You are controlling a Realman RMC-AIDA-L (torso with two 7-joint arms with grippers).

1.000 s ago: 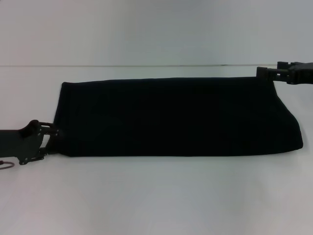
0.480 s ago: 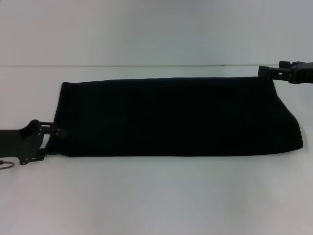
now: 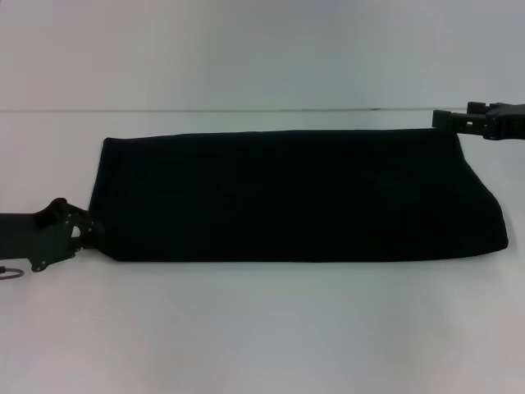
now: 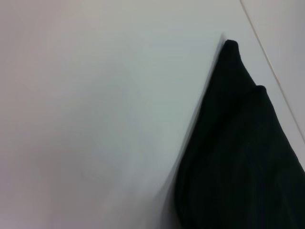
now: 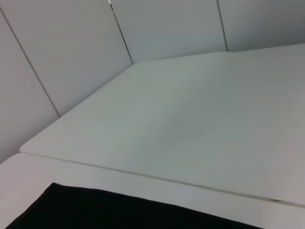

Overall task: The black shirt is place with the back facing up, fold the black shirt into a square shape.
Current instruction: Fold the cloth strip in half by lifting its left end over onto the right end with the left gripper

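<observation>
The black shirt [image 3: 295, 197] lies on the white table [image 3: 262, 328], folded into a long flat band running left to right. My left gripper [image 3: 92, 232] is at the band's near left corner, its fingers closing on the cloth edge. In the left wrist view the black shirt [image 4: 238, 157] tapers to a point, and no fingers show. My right gripper [image 3: 439, 119] hovers just off the far right corner, apart from the cloth. The right wrist view shows only the black shirt's [image 5: 95, 210] edge.
A seam in the table runs just behind the shirt, with more white tabletop beyond it. Bare white tabletop stretches in front of the shirt and to its left.
The left gripper's fingers are now closing at the shirt's near left corner. The right gripper has barely moved. The shirt has not moved.
</observation>
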